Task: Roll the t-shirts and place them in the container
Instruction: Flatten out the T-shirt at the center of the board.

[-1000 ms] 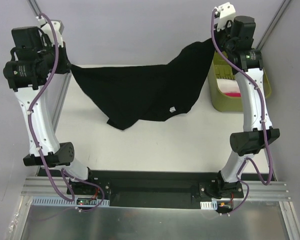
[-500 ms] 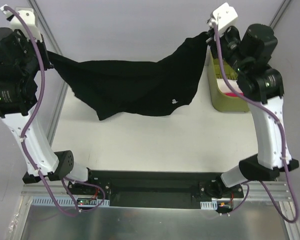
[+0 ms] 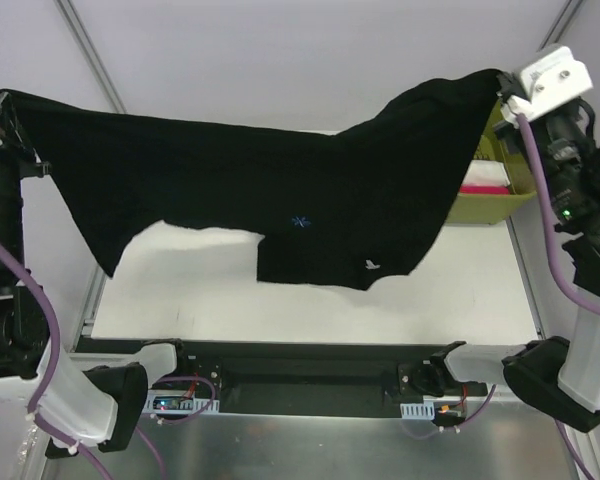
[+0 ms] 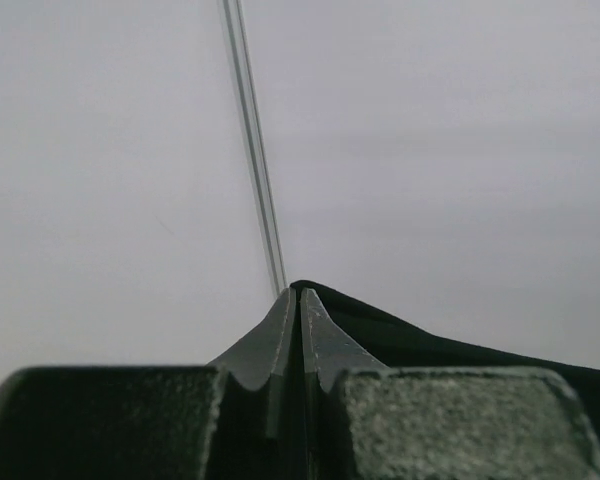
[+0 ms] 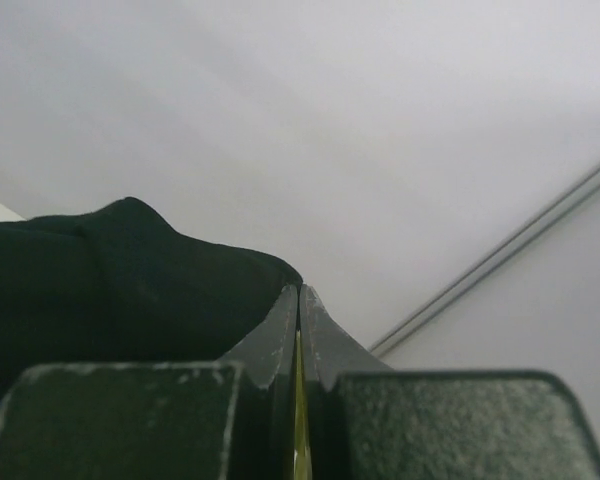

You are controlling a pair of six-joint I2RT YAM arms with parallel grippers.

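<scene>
A black t-shirt [image 3: 270, 180] with a small blue starburst logo [image 3: 299, 222] and a white label [image 3: 372, 265] hangs stretched in the air between both arms, high above the white table. My left gripper [image 3: 2, 100] is shut on its left corner; in the left wrist view the fingertips [image 4: 300, 295] pinch black cloth [image 4: 460, 355]. My right gripper [image 3: 500, 82] is shut on its right corner; in the right wrist view the fingertips [image 5: 299, 290] meet beside the cloth [image 5: 110, 270].
An olive-green bin [image 3: 495, 190] holding something pink and white stands at the table's right edge, partly behind the shirt. The white table [image 3: 310, 300] lies below. Frame rails [image 3: 90, 55] run along the back left and right.
Both arms have lifted and spread apart, toward the camera. The shirt has gone from sagging over the table to hanging wide and high between the grippers.
</scene>
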